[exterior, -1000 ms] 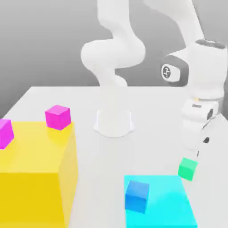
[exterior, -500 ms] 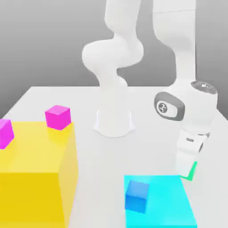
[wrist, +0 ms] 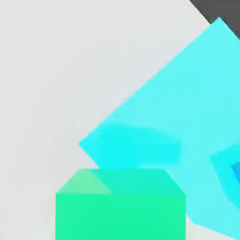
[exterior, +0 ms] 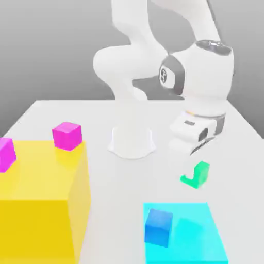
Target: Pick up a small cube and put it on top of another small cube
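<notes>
Setting: white desk (exterior: 46, 116) against a grey backdrop; my arm's base stands mid-desk.

Item, green cube (exterior: 196, 174): a second ago it sat on the desk beside the cyan slab (exterior: 185, 232). Now it hangs clear of the desk, clamped in my hand (exterior: 193, 154), above the slab. Pick-up judged done; placing remains.

Item, blue cube (exterior: 158, 226): on the slab's near left part.

Obscured: my fingers sit behind the wrist; green cube part-hidden.

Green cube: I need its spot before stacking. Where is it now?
In the exterior view the green cube hangs under the hand, right of centre, above the cyan block.
</notes>
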Motion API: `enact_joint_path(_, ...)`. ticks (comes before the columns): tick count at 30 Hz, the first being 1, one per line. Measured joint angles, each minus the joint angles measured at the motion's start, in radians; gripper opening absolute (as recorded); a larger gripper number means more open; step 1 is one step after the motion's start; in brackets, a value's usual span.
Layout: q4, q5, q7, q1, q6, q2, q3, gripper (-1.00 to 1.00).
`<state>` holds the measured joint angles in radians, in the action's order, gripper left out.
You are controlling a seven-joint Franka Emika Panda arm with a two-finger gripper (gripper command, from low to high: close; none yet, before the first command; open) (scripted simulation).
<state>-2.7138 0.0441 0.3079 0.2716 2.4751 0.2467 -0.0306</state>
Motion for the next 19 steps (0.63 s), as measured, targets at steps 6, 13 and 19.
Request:
enact_joint_path(6, 0.047, 0.071, -0.078, -0.184, -0.252, 0.209, -0.143, -1.00)
enact_joint_path(13, 0.063, 0.158, -0.149, -0.382, -0.451, 0.394, -0.280, -1.00)
enact_joint_path(19, -0.021, 0.176, -0.154, -0.397, -0.321, 0.348, -0.308, 1.00)
